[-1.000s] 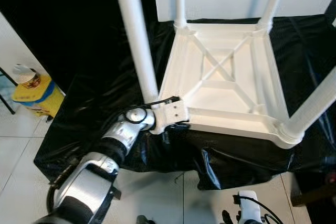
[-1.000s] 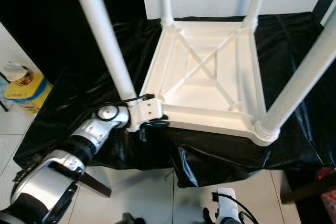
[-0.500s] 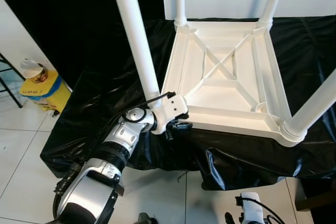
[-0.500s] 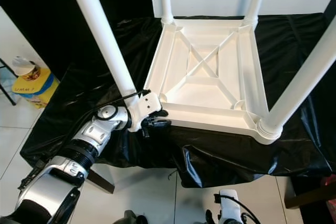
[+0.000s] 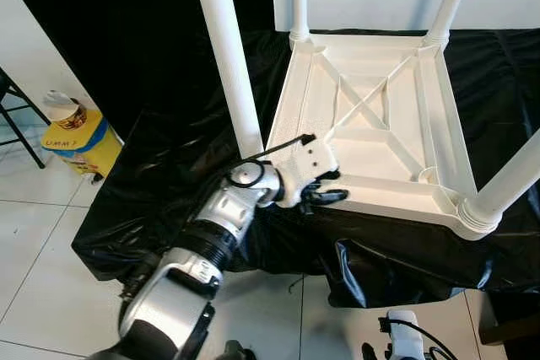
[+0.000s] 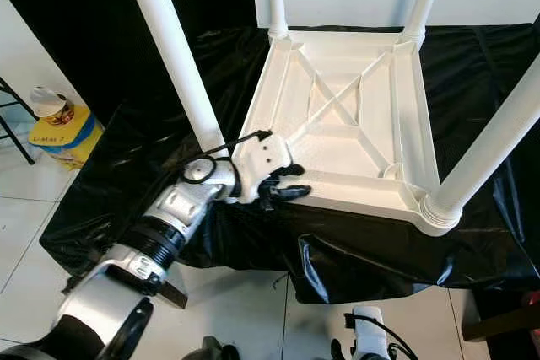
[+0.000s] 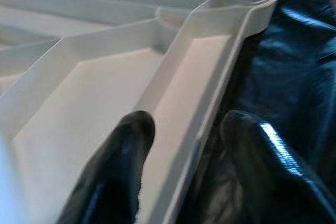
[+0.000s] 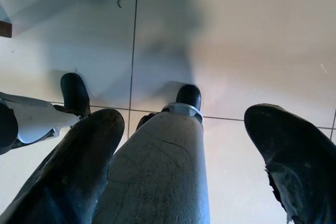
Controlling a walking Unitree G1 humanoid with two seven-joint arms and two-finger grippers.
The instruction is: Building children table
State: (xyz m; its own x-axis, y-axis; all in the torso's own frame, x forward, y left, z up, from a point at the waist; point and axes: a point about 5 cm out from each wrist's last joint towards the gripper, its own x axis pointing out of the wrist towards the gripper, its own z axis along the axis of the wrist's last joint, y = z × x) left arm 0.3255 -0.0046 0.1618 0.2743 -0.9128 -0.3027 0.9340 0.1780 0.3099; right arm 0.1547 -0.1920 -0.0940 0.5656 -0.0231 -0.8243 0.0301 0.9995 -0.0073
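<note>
Now your left gripper [image 5: 325, 197] straddles the near rail of the upturned children table [image 5: 371, 124].
Its fingers [image 7: 123, 150] are apart, one inside, one outside; table lies on black sheeting [image 5: 169, 166]; right gripper [image 8: 184, 145] hangs open above floor tiles [image 8: 236, 51].

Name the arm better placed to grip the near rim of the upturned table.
Left. The left gripper already straddles the table rim, fingers open. The right gripper hangs low over the floor.

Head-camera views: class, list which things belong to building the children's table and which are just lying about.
Job in hand:
- upturned white table
- its near-left leg
- left gripper, fingers open astride the table's near rim

Lying about:
- yellow box
- black sheet
</note>
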